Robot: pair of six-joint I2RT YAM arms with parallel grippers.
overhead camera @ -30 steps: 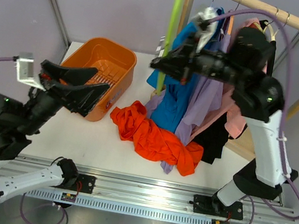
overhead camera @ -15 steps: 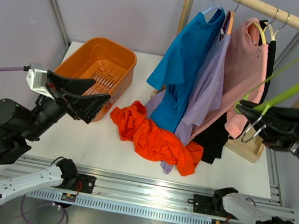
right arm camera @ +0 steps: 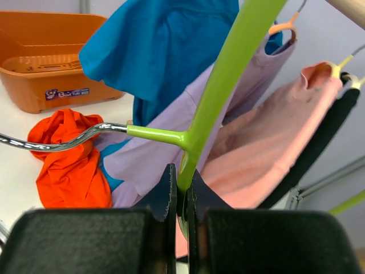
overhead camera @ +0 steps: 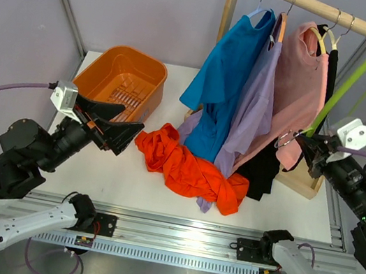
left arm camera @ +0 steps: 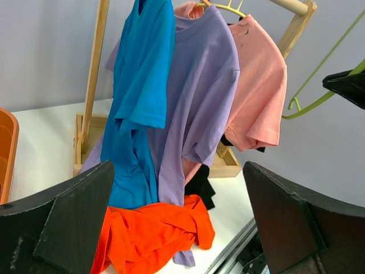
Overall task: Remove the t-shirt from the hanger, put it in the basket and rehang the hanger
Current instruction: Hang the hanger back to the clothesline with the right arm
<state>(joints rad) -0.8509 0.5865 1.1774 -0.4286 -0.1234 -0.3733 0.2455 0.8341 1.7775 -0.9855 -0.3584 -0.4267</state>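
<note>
On the white table point(overhead camera: 119, 175), one crumpled orange t-shirt point(overhead camera: 188, 166) lies beside one orange plastic basket point(overhead camera: 96, 68). Clamped tight, the right gripper point(right arm camera: 181, 197) grips one bare lime-green plastic hanger point(right arm camera: 225, 74); the left gripper point(overhead camera: 116, 120) gapes wide, empty. Four shirts hang on the wooden rail point(overhead camera: 319, 8).

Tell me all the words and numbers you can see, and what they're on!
Sticker on the orange basket: it starts with a blue mark, maybe "g". The small print after it is too tiny and blurred to read.
Nothing else in the pictures shows any writing that can be read.
</note>
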